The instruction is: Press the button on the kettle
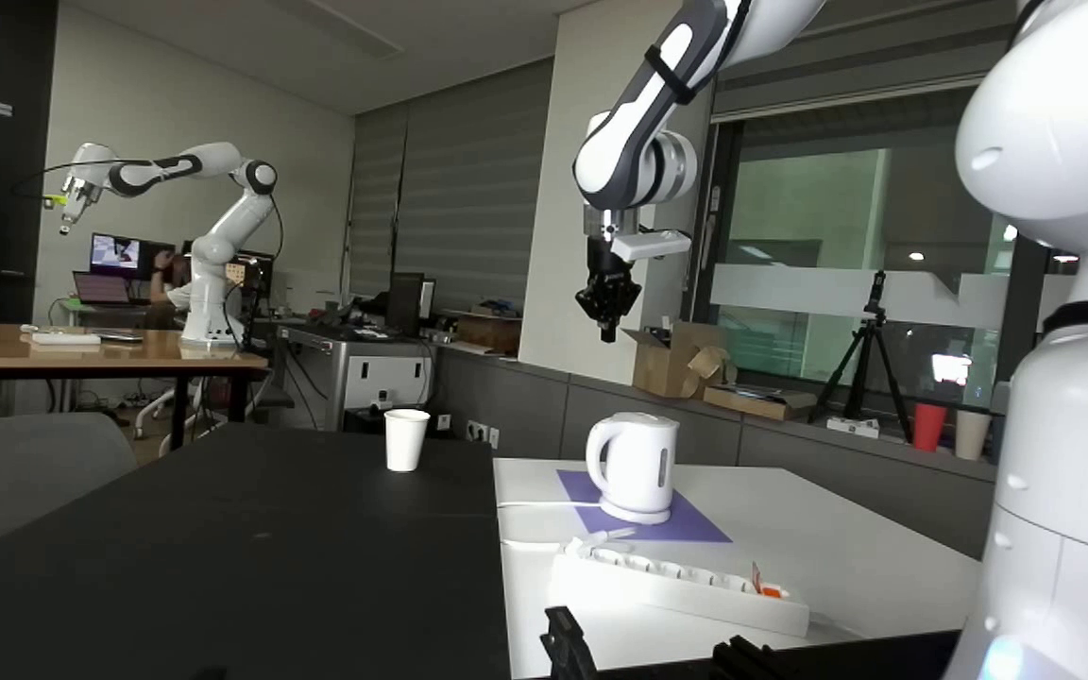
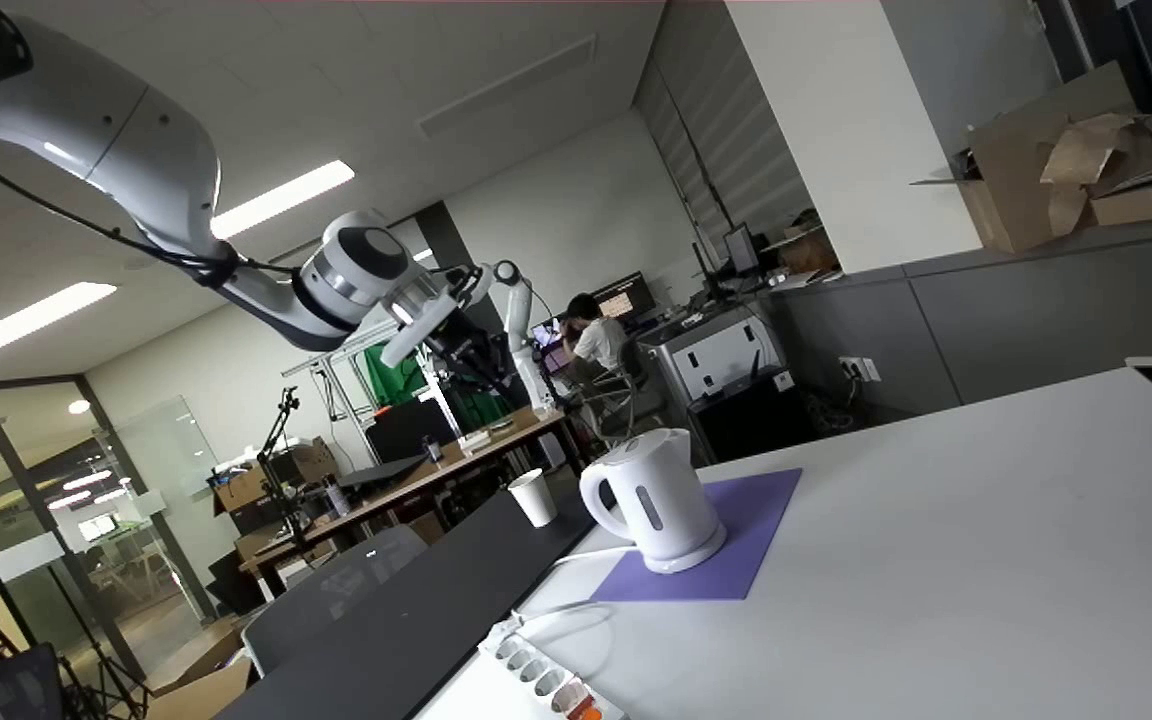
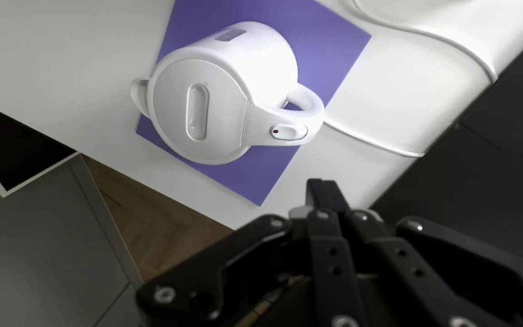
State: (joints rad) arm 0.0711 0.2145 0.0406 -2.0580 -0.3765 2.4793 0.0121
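The white kettle stands upright on a purple sheet on the white table; it shows in both exterior views (image 1: 650, 463) (image 2: 671, 505) and in the wrist view (image 3: 261, 59). Its button (image 3: 289, 131), an oval rocker with a small dark red dot, sits on top where the handle joins the lid, seen in the wrist view. My gripper is shut with its fingertips together (image 3: 327, 184) and nothing between them. In both exterior views the gripper (image 1: 608, 332) (image 2: 504, 378) hangs in the air well above the table, higher than the kettle and apart from it.
The purple sheet (image 3: 257, 181) lies under the kettle. A white power strip (image 1: 686, 590) with several sockets lies beside it, with white cables. A small white cup (image 1: 405, 440) stands on the black table (image 1: 223, 538). A cardboard box (image 1: 676, 359) sits on the window ledge.
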